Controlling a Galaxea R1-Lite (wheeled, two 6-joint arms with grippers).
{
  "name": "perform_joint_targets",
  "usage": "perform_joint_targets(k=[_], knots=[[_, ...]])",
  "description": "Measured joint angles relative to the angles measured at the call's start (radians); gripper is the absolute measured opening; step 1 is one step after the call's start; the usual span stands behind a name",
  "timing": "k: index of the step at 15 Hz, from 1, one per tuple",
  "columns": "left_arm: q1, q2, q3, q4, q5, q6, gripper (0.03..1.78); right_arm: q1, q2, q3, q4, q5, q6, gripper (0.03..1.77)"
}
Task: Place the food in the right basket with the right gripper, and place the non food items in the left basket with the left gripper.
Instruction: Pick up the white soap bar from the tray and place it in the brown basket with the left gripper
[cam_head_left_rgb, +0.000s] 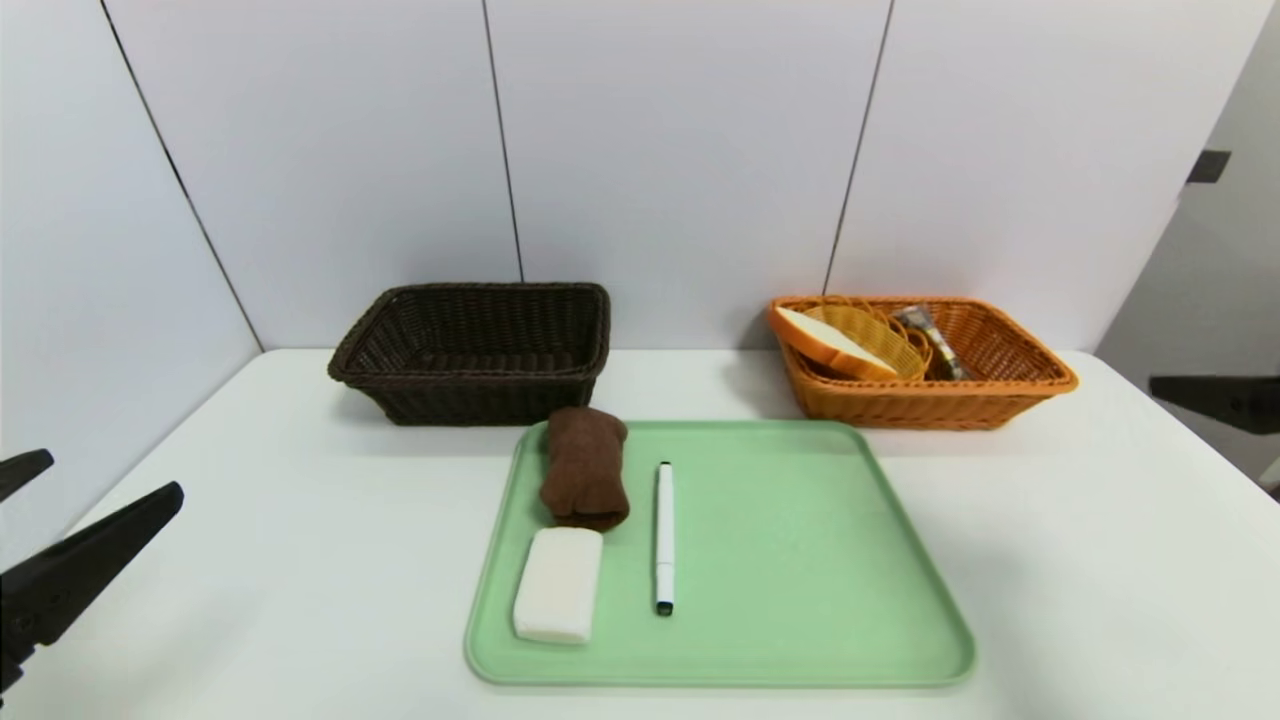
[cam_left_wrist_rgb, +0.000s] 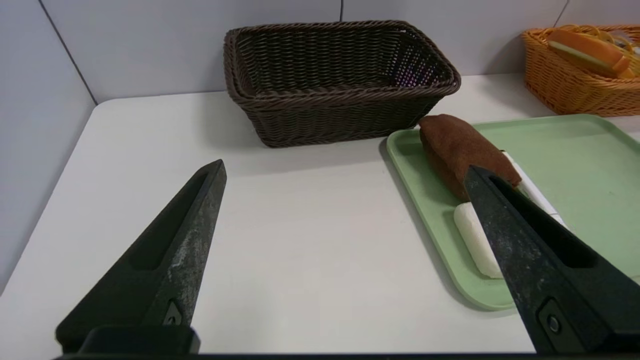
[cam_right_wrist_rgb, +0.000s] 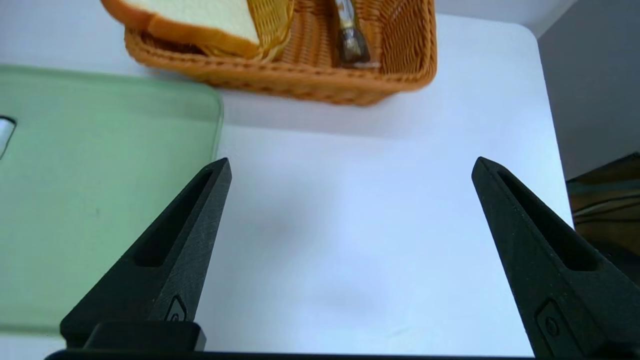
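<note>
My left gripper hangs wide open over the table's near left edge, nothing between its fingers, pointing toward the dark brown basket. My right gripper is spread wide too, empty, over bare table off the tray's right side, aimed at the orange basket.

On the green tray, along its left edge, the non-food things wait. Nearest me, by the near left corner, lies the white block. Just behind it, touching or nearly so, sits the rolled brown cloth, reaching up to the tray's far left corner. Beside them, toward the tray's middle, the white marker lies lengthwise, dark tip toward me.

Further back, near the wall, the dark brown basket stands beyond the tray's far left corner. Off the far right corner stands the orange basket, and the food is in it: the bread slice tilted in its yellow wicker dish at the left end, the wrapped snack just to its right.
</note>
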Motion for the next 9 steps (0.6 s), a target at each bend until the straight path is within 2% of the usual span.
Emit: perform_joint_targets(k=[2,4,9], knots=[[-0.037,0.071,-0.07,-0.003,0.0,0.003,1.69,0.002,-0.096,0.08,-0.002,0.006,0.003,1.67],[-0.109,0.166,-0.155,-0.011,0.001,-0.005,1.69,0.006,-0.162,0.146,-0.001,0.009,0.003,1.68],[-0.287,0.44,-0.333,-0.023,0.005,-0.046,1.69,0.009,-0.241,0.238,0.0,0.009,-0.003,1.69]])
